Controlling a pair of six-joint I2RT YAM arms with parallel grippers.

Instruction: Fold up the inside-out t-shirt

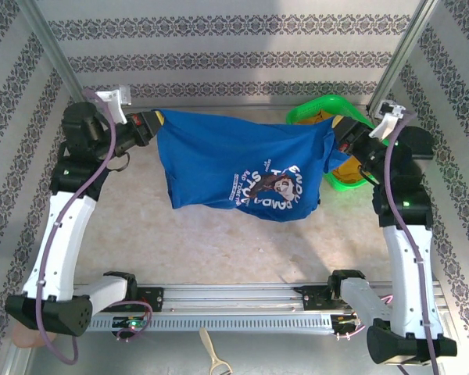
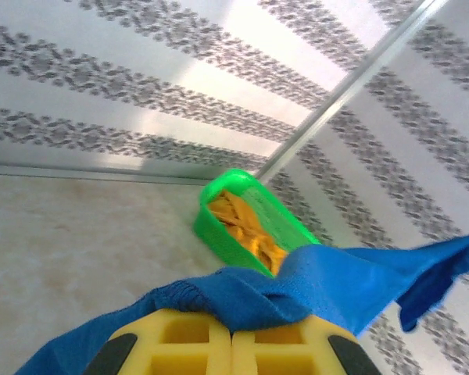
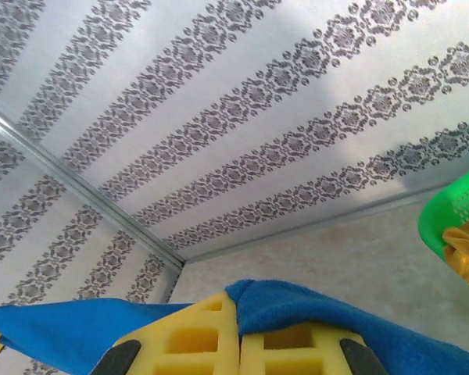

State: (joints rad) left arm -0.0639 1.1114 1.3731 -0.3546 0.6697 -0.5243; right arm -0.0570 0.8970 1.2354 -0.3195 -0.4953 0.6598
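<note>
The royal-blue t-shirt hangs stretched in the air between both arms, its white print showing. My left gripper is shut on the shirt's left top corner. My right gripper is shut on the right top corner. In the left wrist view the yellow jaws meet with blue cloth bunched over them at the left gripper. In the right wrist view blue fabric drapes over the closed yellow jaws of the right gripper.
A green basket holding an orange-yellow garment stands at the back right, just behind the right gripper. Patterned walls and metal frame posts enclose the beige table. A rail runs along the near edge.
</note>
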